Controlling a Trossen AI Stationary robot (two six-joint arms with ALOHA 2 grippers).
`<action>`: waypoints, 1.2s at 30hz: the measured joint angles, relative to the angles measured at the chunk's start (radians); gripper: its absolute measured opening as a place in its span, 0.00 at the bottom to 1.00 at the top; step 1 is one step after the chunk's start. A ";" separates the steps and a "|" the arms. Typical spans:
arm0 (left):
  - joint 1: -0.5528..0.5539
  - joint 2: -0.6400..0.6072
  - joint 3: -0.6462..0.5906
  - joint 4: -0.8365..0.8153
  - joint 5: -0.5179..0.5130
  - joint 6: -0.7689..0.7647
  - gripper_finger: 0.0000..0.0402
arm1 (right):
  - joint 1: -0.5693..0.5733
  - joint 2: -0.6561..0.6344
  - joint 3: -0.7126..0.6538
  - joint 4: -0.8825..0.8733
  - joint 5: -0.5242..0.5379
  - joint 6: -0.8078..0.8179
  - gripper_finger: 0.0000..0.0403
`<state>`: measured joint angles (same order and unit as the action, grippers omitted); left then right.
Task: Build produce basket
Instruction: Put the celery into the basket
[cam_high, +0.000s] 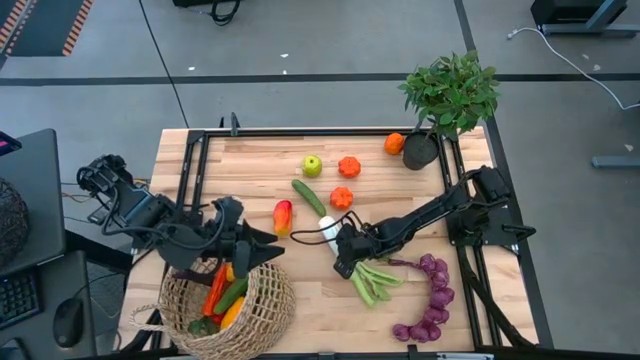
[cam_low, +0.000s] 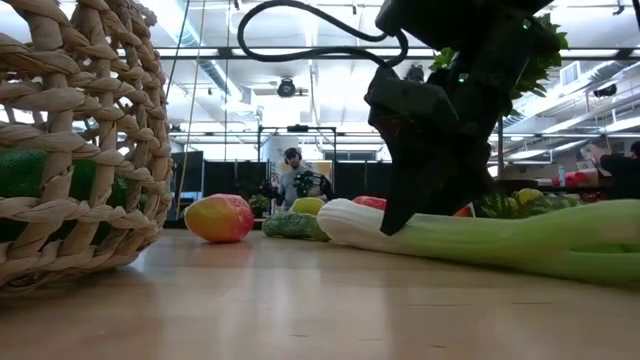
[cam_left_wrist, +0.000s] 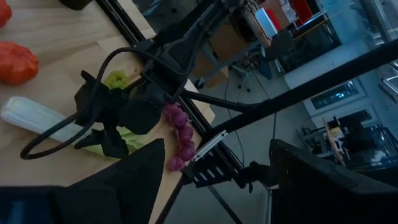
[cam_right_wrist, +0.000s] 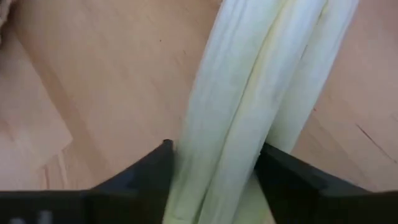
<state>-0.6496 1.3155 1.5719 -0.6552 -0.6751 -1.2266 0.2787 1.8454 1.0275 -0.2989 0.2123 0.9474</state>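
Table: one leek (cam_high: 350, 262), one onion string (cam_high: 432, 298), three orange peppers (cam_high: 349, 166). Right gripper (cam_high: 343, 243) pinches the leek, arm stretched low. Left gripper (cam_high: 262, 247) spread above the basket (cam_high: 265, 315).

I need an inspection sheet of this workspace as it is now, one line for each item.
Surface: wooden table, bare between the items.
Job's things: basket at the near left, already holding some produce; leek, purple onions, cucumber and apple on the table.
Clutter: potted plant at the far right corner.
Grippers: right end effector straddles the leek; left end effector open above the basket.
Cables: black cable looping from the right arm.
Surroundings: person standing far behind.
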 joint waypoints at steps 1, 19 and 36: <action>0.004 0.000 0.000 0.001 -0.001 0.000 0.73 | 0.000 -0.004 -0.001 0.006 -0.012 -0.001 0.48; 0.083 0.000 0.000 0.133 -0.044 0.238 0.73 | 0.007 -0.261 0.241 -0.016 -0.346 -0.304 0.15; 0.067 -0.027 0.000 0.132 -0.057 1.342 0.73 | -0.100 -0.367 0.253 0.131 -0.649 -0.004 0.15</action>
<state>-0.5823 1.2888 1.5719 -0.5236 -0.7323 0.1152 0.1790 1.4788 1.2804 -0.1680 -0.4369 0.9435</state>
